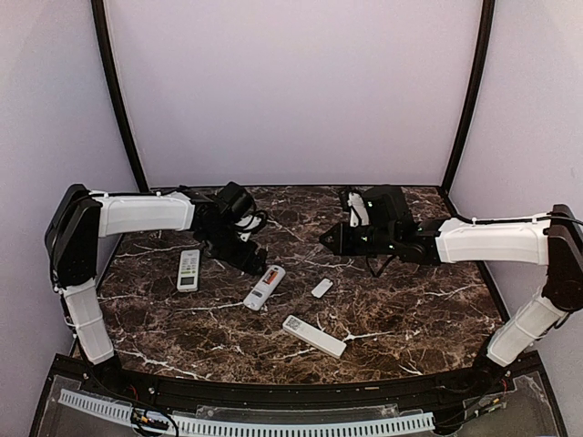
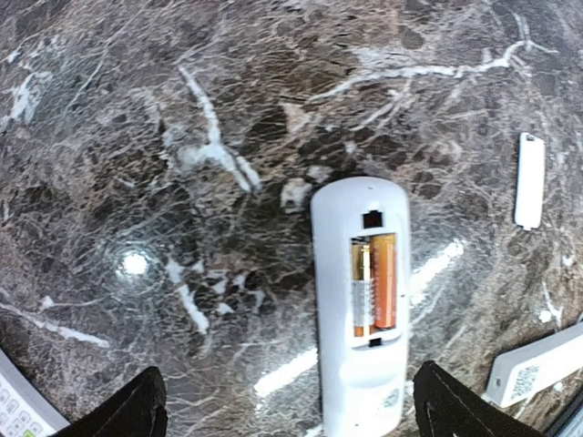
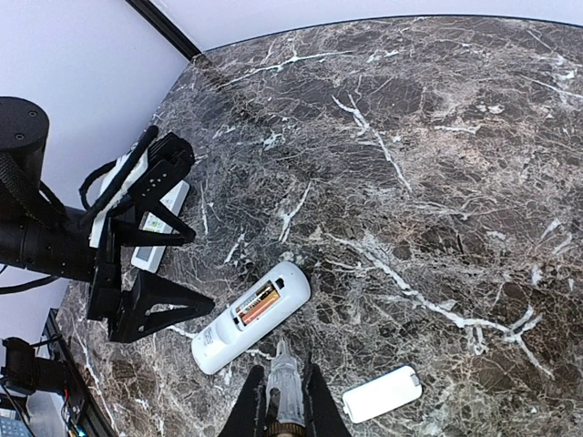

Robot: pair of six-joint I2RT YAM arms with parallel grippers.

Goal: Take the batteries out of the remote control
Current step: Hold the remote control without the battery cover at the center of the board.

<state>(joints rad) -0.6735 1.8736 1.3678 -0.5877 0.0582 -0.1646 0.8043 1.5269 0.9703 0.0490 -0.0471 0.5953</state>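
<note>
A white remote control (image 1: 264,287) lies back up on the marble table, its compartment uncovered. Two orange-copper batteries (image 2: 374,284) sit side by side inside it. My left gripper (image 2: 291,421) hovers open above the remote's lower end, one black fingertip on each side and touching nothing. In the right wrist view the same remote (image 3: 250,319) and its batteries (image 3: 259,303) lie just ahead of my right gripper (image 3: 282,371). That gripper is shut on a slim clear pointed tool (image 3: 284,391), whose tip stops short of the remote.
A small white cover plate (image 1: 322,288) lies right of the open remote. A second remote (image 1: 313,335) rests nearer the front edge, and a third (image 1: 188,269) lies face up at the left below my left arm. Black posts and pale walls close off the back.
</note>
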